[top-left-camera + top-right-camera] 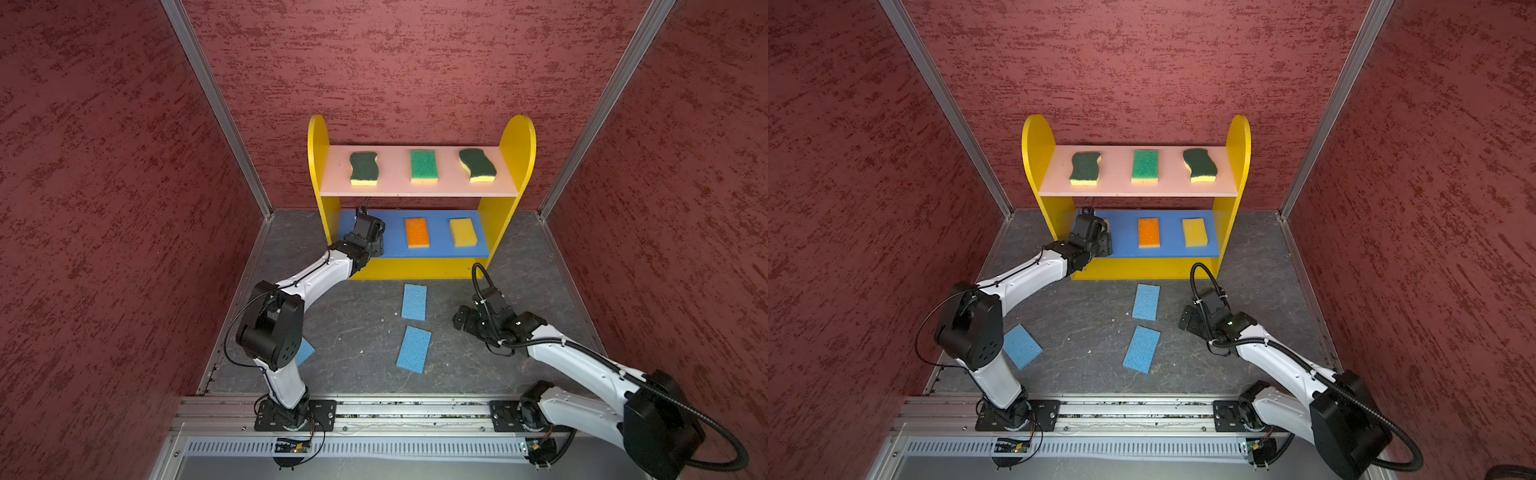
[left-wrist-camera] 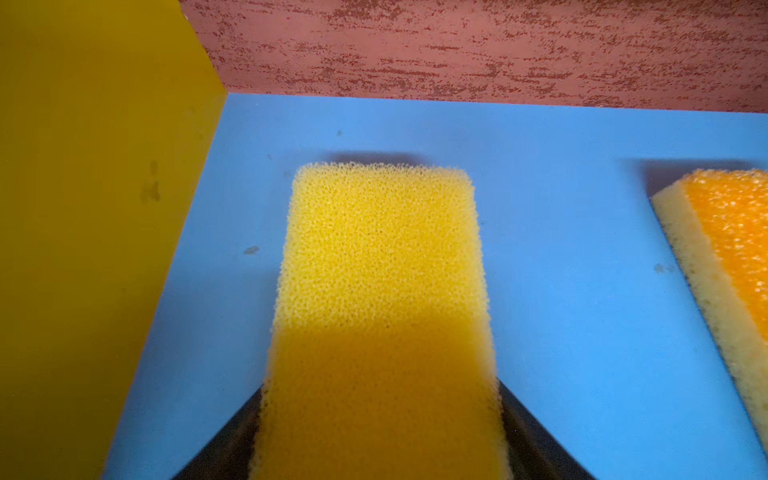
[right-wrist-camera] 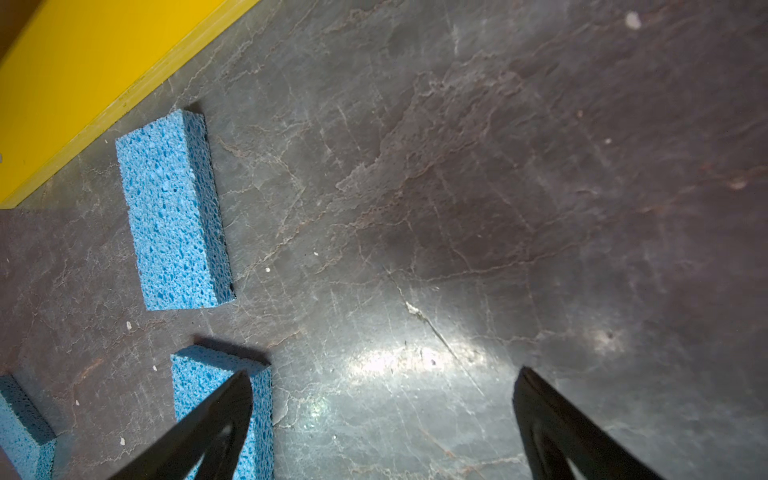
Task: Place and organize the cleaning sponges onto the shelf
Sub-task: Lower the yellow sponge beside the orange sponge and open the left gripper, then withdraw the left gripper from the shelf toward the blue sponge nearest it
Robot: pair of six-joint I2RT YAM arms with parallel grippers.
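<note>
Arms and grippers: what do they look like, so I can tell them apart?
The left arm and right arm have white shells and black joint housings; the right arm adds a thick black corrugated hose. The left gripper and right gripper have black tapered fingers.

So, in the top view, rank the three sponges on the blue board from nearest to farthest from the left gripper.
1. Left yellow sponge, in the left gripper, left end.
2. Orange sponge, middle of the row.
3. Right yellow sponge, right end.

Three sponges (image 1: 423, 165) line the shelf (image 1: 515, 166) top (three more lie before it).
</note>
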